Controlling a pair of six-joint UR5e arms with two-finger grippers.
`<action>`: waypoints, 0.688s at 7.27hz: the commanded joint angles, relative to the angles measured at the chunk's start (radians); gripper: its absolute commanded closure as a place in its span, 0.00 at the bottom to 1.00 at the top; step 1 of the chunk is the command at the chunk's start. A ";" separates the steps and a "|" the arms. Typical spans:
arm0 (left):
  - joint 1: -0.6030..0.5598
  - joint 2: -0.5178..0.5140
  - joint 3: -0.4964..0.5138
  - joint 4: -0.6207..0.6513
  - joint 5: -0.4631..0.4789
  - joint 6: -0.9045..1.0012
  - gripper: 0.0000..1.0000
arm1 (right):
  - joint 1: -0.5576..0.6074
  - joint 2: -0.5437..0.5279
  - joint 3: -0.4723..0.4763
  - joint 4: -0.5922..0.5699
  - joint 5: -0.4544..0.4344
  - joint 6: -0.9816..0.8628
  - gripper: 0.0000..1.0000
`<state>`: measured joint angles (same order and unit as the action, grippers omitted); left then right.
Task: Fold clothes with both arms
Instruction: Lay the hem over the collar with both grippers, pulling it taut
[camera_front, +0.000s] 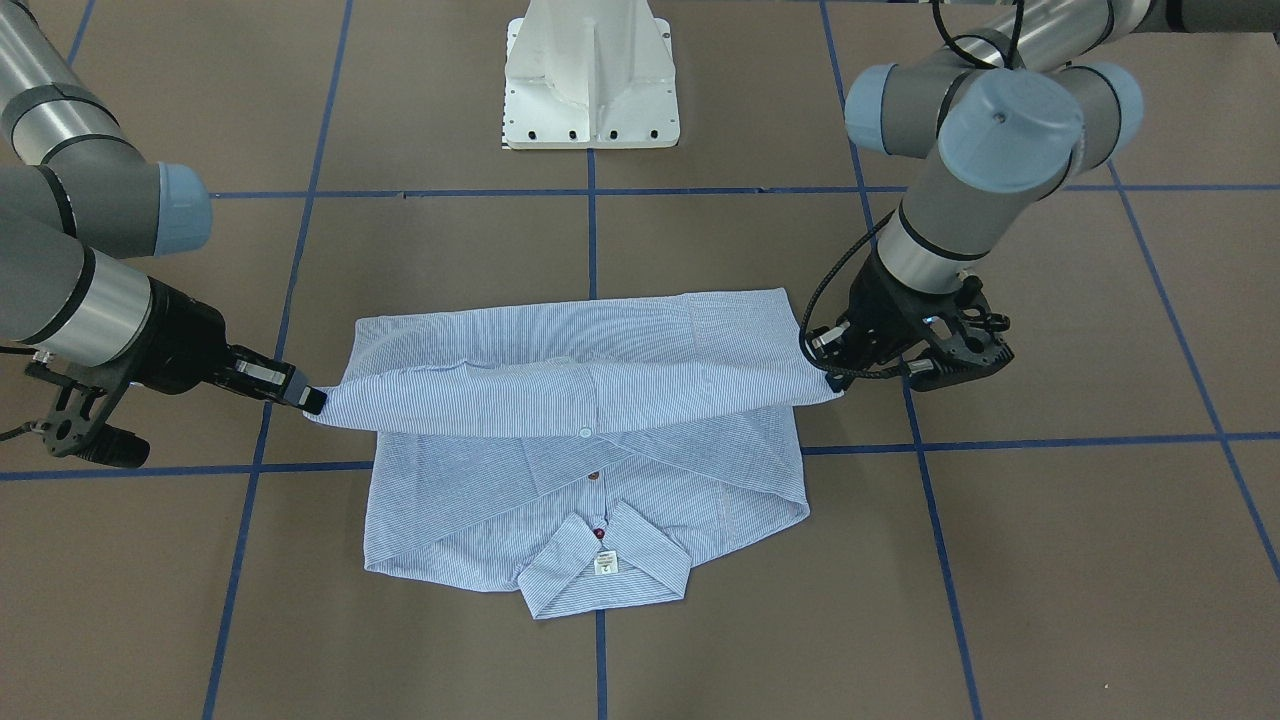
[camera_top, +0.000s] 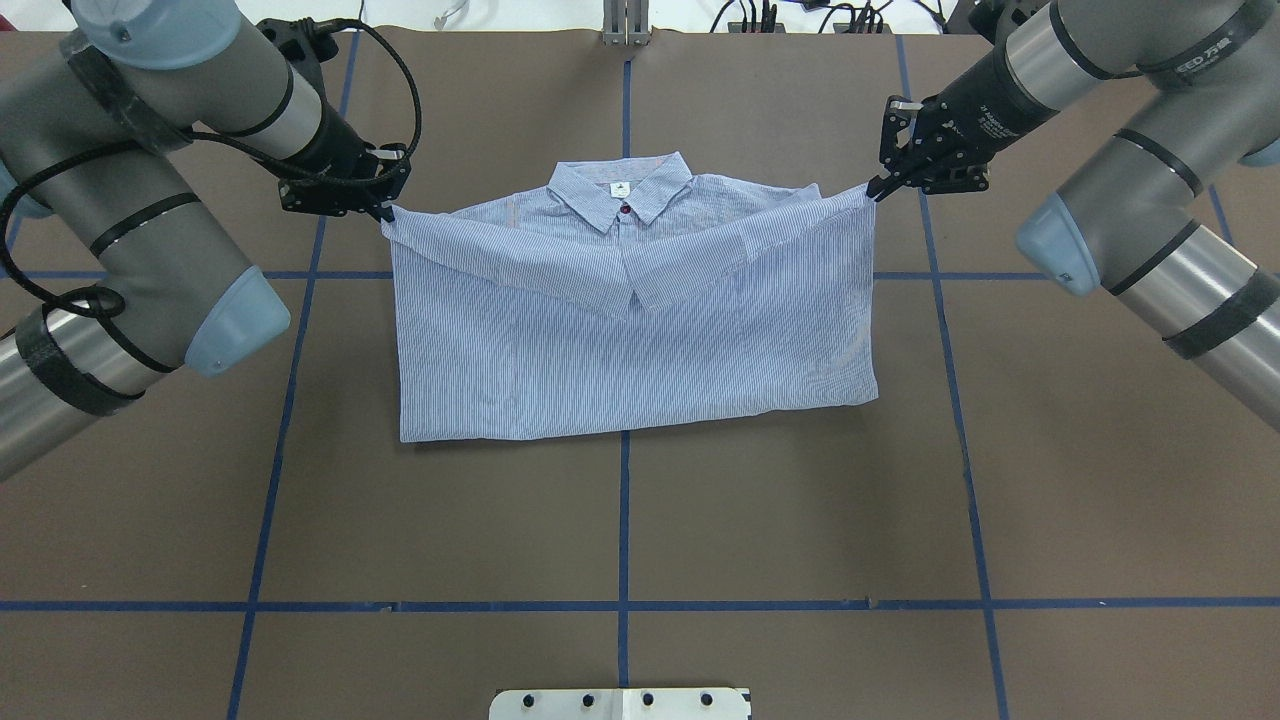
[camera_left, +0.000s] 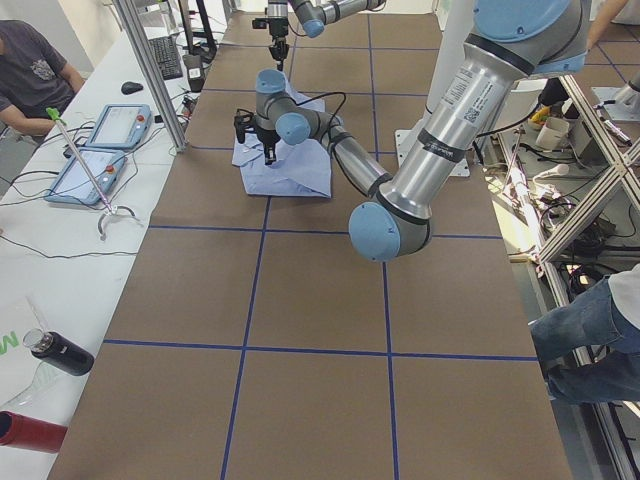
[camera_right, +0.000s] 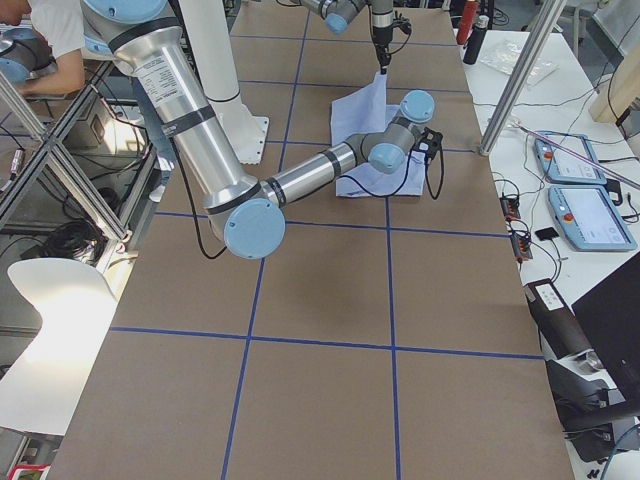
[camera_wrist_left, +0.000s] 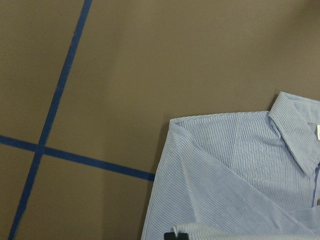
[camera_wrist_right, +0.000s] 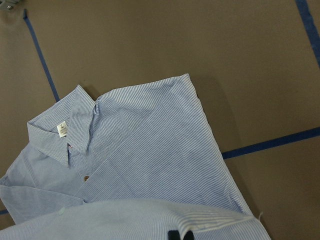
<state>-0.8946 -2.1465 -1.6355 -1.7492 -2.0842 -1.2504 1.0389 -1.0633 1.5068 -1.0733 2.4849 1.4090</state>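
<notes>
Soft, finely striped blue-and-white shirt (camera_top: 640, 350) folded to a rectangle at the overhead view's centre, collar at top, left gripper (camera_top: 385, 210) and right gripper (camera_top: 872, 190) jaws each pinching a raised upper corner, matte brown bench (camera_top: 800, 500), blue tape grid (camera_top: 623, 520)

The shirt (camera_top: 640, 340) is light blue with fine white stripes; its collar label (camera_front: 605, 563) is white, one button (camera_front: 600, 534) dark red, another button (camera_front: 594, 477) brown. The table (camera_top: 800, 500) is brown, gridded with blue tape lines (camera_top: 623, 520). The left arm (camera_top: 150, 200) and right arm (camera_top: 1150, 230) are grey and silver with light blue joint caps (camera_top: 235, 320); the left gripper (camera_top: 385, 212) and right gripper (camera_top: 875, 190) are black. The pedestal base (camera_front: 590, 90) is white.
</notes>
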 joint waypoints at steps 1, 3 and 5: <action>-0.026 -0.035 0.173 -0.177 0.000 0.000 1.00 | 0.006 0.041 -0.064 0.001 -0.038 -0.004 1.00; -0.026 -0.064 0.259 -0.248 0.001 -0.001 1.00 | 0.006 0.104 -0.155 0.004 -0.050 -0.004 1.00; -0.026 -0.065 0.281 -0.265 0.001 -0.001 1.00 | 0.004 0.170 -0.235 0.006 -0.061 -0.004 1.00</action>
<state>-0.9202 -2.2097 -1.3709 -2.0013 -2.0832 -1.2517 1.0438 -0.9305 1.3203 -1.0692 2.4293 1.4052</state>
